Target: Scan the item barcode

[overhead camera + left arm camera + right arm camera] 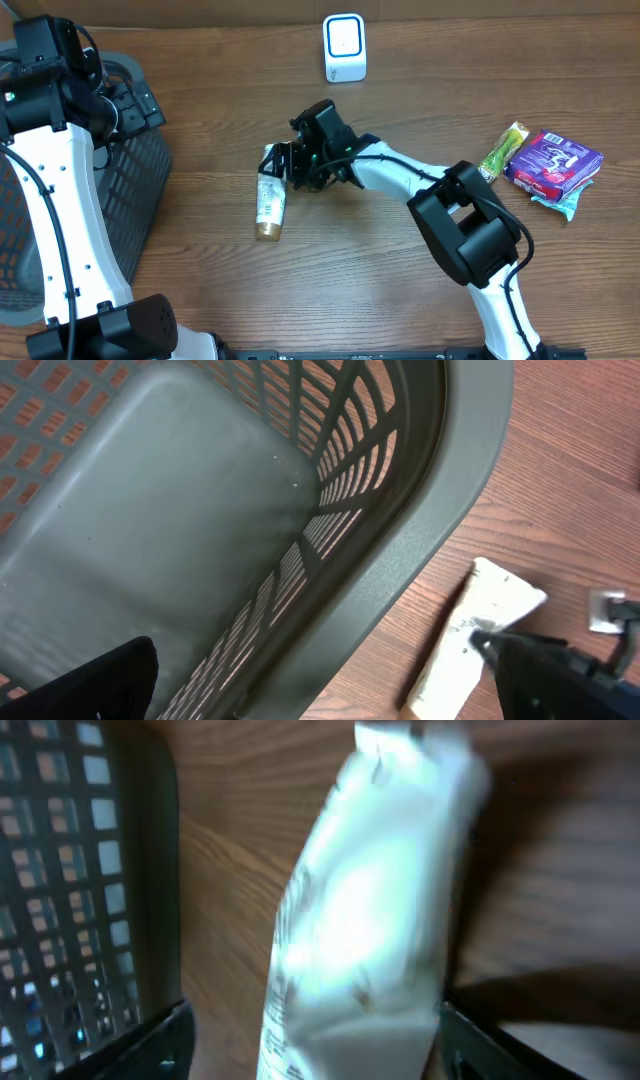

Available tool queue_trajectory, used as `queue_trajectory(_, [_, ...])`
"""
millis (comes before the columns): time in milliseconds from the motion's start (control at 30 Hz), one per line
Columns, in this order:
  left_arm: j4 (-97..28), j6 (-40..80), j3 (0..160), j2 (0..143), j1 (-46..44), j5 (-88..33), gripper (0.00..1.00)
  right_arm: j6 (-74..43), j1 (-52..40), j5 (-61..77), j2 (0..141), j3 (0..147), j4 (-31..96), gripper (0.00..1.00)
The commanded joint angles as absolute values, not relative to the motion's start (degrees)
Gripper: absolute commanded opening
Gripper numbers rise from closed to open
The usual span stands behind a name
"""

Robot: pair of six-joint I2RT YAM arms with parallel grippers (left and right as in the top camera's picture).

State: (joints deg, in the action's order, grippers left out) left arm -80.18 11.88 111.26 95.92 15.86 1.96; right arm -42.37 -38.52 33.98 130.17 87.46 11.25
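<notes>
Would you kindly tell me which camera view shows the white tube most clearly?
The overhead view: the white tube shows nearly its full length there, in sharp focus. The left wrist view catches only part of it, beside the basket. The right wrist view is close up but blurred.

Table: wood-grain top, smooth, low sheen. Basket: grey moulded plastic, matt, faintly scuffed. Tube: white plastic, glossy, with a metallic gold cap; scanner: white glossy plastic.

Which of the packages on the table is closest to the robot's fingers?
The white tube with the gold cap, lying mid-table between the right fingers; the purple box and green bar lie far away.
</notes>
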Motion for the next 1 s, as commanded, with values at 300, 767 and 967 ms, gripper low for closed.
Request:
queue_trajectory(300, [-80.14,12.45,111.7,96.12,16.12,1.69,1.0,-44.95,-41.45,29.23,133.71,87.05,12.29,0.09])
queue_trajectory(767, [-80.14,12.45,111.7,96.12,16.12,1.69,1.0,-29.04,-32.8,46.46,124.99,87.07,19.33,0.04])
queue_trajectory(967, [-80.14,12.45,111.7,96.12,16.12,1.69,0.99,-22.96,-29.12,44.51,118.65,87.07,30.37,0.04])
